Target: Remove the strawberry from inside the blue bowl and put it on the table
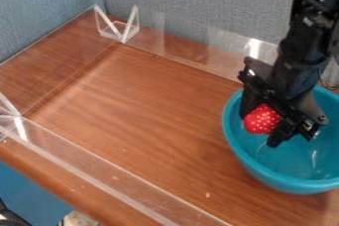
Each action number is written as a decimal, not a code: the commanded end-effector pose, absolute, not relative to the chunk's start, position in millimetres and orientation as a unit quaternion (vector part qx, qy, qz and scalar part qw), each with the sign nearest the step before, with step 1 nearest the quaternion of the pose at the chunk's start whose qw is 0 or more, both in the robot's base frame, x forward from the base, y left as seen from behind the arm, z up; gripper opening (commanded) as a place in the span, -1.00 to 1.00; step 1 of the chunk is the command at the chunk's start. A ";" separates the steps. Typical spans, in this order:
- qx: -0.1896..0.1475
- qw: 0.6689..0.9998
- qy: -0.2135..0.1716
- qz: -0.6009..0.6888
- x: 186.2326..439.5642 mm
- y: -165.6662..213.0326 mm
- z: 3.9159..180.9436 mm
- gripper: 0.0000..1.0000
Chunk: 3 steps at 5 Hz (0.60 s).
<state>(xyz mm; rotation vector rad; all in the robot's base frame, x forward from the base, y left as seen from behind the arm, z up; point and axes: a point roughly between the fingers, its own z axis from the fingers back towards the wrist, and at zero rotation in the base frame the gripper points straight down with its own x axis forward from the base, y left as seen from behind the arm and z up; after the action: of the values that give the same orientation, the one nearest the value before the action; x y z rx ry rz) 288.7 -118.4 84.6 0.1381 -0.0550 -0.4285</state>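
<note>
Strawberry (pixel 264 119) sits between the jaws of the gripper (pixel 269 121), which points straight down from the dark arm and is closed on the fruit; the jaws stand partly apart only because the berry fills the gap. Seen from the camera, the berry shows on the near-left face of the tool, at fingertip level, with dark finger parts above, behind and below-right of it.

Position relative to the blue bowl (pixel 252 166): the held berry is above the bowl's interior, over its left part. It appears to be clear of the bowl floor and roughly at rim height, though a single oblique view does not settle the exact clearance.

The deciding relation for the coming move: the bare table (pixel 119 101) lies to the left of the tool and somewhat toward the camera, beyond the bowl's left rim, which is just beside the fingertips on that side. In my judgement, the berry must pass over that rim before any descent. The clear acrylic wall (pixel 225 52) behind the tool is not in that path.

Appearance of the berry: small, bright red, rounded, far smaller than the bowl. No long axis can be read. Its green cap is not distinguishable here, presumably covered by the fingers.
</note>
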 end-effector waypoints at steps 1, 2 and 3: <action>0.066 0.975 -0.070 -0.198 299.1 -108.7 128.0 -1.00; 0.071 0.978 -0.075 -0.184 311.3 -96.5 147.8 -1.00; 0.078 0.976 -0.082 -0.184 317.5 -78.6 157.1 -1.00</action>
<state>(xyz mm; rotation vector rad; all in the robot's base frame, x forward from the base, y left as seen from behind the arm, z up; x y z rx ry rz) 313.4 -78.3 124.2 0.1714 -0.0596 -0.3741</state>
